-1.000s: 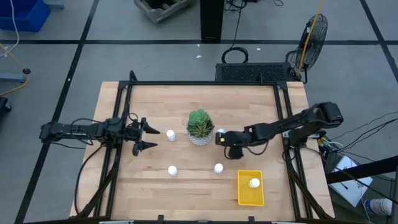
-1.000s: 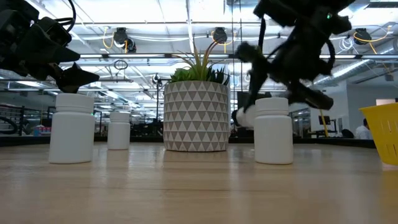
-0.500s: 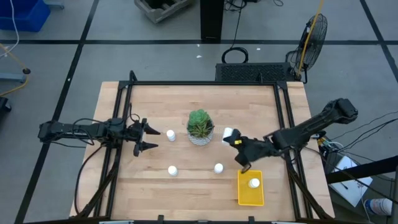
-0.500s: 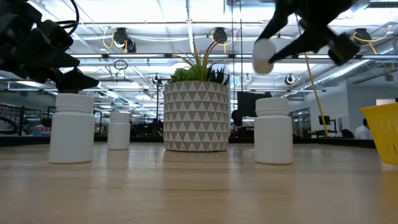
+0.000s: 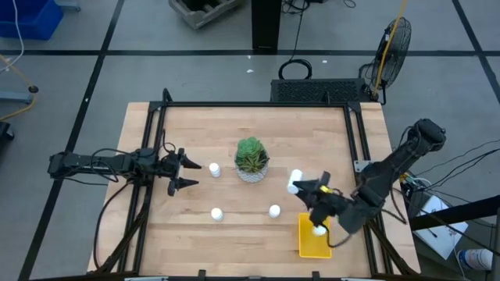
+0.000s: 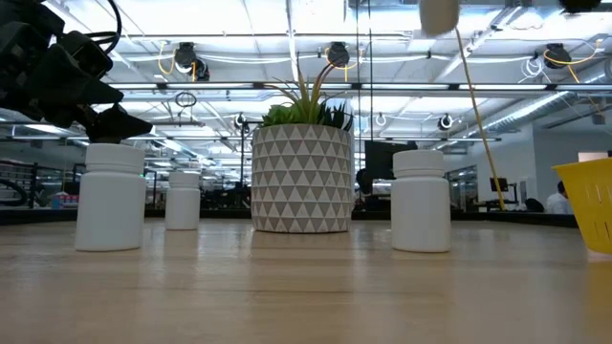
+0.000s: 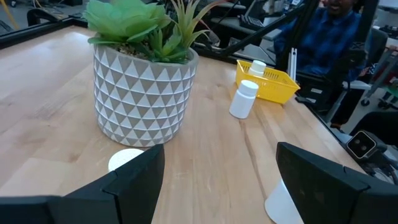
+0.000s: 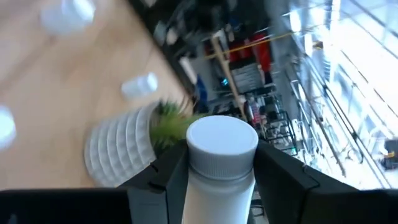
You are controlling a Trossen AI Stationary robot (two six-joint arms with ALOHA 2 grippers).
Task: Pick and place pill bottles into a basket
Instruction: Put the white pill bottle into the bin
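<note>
My right gripper (image 5: 307,190) is shut on a white pill bottle (image 5: 294,183), high above the table between the potted plant (image 5: 251,159) and the yellow basket (image 5: 315,236). The bottle shows at the top of the low view (image 6: 439,13). One bottle (image 5: 319,230) stands in the basket. Three bottles stand on their bases on the table: one (image 5: 213,168) left of the plant and two nearer the front (image 5: 217,213) (image 5: 274,211). My left gripper (image 5: 186,173) is open just left of the bottle by the plant, whose cap (image 7: 127,160) shows by one finger. My right gripper pinches the bottle's body (image 8: 219,186) below the cap between its two fingers (image 8: 166,182), one on each side. The cap end (image 8: 222,142) sticks out from between the fingers, its top facing the wrist camera. The bottle is lifted clear of the table.
The green plant in its white patterned pot (image 6: 300,177) stands mid-table. Black frame rails (image 5: 361,156) run along the table's left and right sides. The basket also shows at the right in the low view (image 6: 588,203). A person in blue (image 7: 329,43) is beyond the table.
My right gripper has lifted the bottle from beside the plant pot, clear of the table. It has carried it up and toward the table's near right, toward the basket. The left arm has kept still.
</note>
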